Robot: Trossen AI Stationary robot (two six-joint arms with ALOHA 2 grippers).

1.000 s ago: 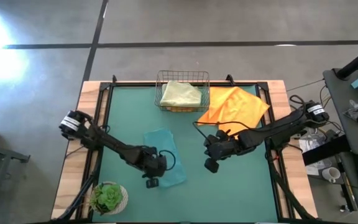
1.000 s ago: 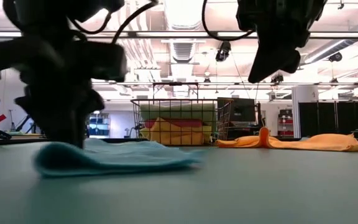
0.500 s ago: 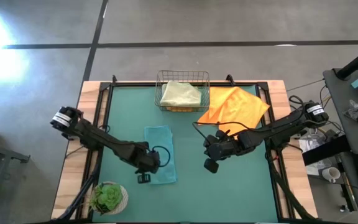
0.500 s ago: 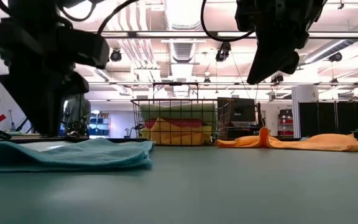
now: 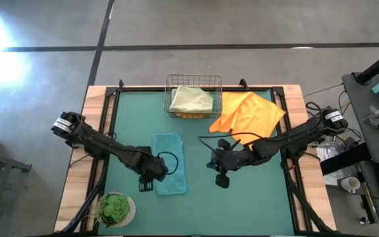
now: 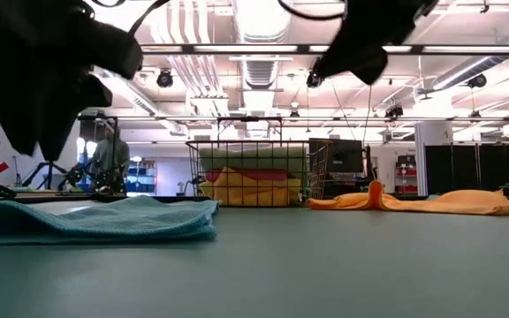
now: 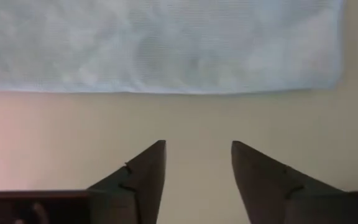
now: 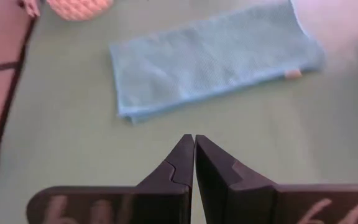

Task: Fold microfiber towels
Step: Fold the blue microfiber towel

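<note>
Two grippers hang over the mat, neither holding anything. The left gripper (image 5: pixel 145 185), at lower centre-left of the high view, has backed off the teal towel's (image 5: pixel 169 172) left edge since half a second ago; its fingers (image 7: pixel 143 176) are spread apart over bare mat (image 5: pixel 255 204). The right gripper (image 5: pixel 221 180) has slid a little left toward frame centre, fingers pressed together. In the low view both grippers are cut off by the top edge. The teal towel lies folded, flat, at lower centre. An orange towel (image 5: pixel 249 112) sprawls upper right beside the basket (image 5: pixel 193 79), which holds a sage towel (image 5: pixel 191 99).
</note>
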